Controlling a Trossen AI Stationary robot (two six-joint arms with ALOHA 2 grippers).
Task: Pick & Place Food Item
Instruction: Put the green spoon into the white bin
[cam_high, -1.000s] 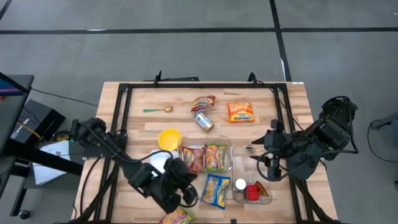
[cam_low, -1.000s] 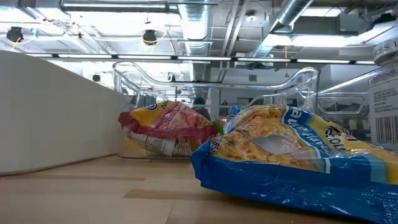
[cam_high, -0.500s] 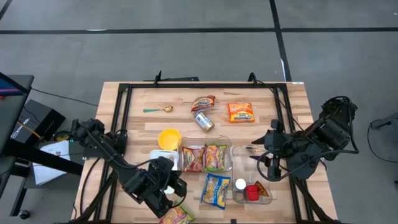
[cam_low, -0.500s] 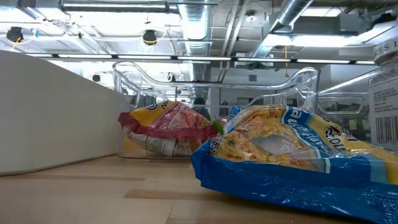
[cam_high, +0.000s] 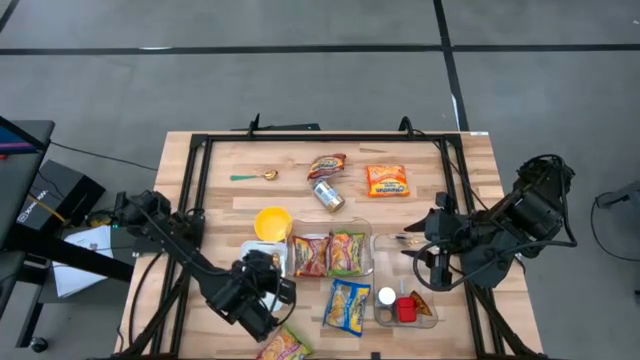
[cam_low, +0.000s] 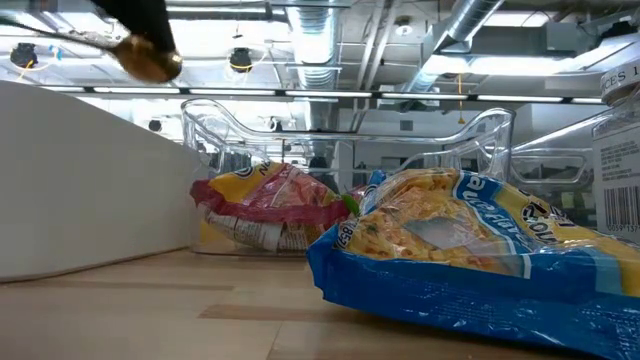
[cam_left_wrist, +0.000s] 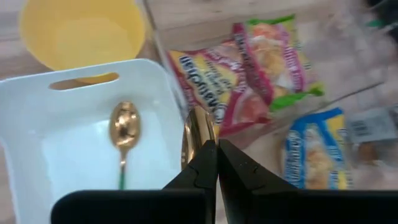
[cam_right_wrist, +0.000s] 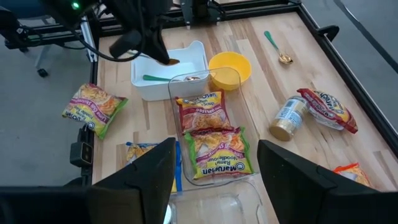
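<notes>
Two noodle packets (cam_high: 328, 254) lie side by side in a clear tray (cam_high: 372, 238) near the middle of the wooden tabletop (cam_high: 220, 160), and a blue-edged noodle packet (cam_high: 347, 305) lies flat on the wood just in front of them. The left hand (cam_left_wrist: 216, 163) hangs over the white bin (cam_left_wrist: 37, 99) that sits beside the tray, its two dark fingers pressed together on the thin handle of a gold spoon (cam_left_wrist: 198, 127), whose bowl shows just past the fingertips. A second spoon with a green handle (cam_left_wrist: 124, 134) rests on the floor of the bin. A yellow bowl (cam_high: 272, 222) stands just behind the bin. Another yellow noodle packet (cam_high: 283, 347) lies at the near edge of the tabletop, close to the left arm. Farther back are a green-handled spoon (cam_high: 254, 176), a red-wrapped packet (cam_high: 327, 165), a can on its side (cam_high: 328, 195) and an orange packet (cam_high: 387, 180). The right hand (cam_high: 428, 265) waits at the right side, with its fingers apart and nothing between them, just beside a second clear tray (cam_high: 432, 320) with small items in it.
</notes>
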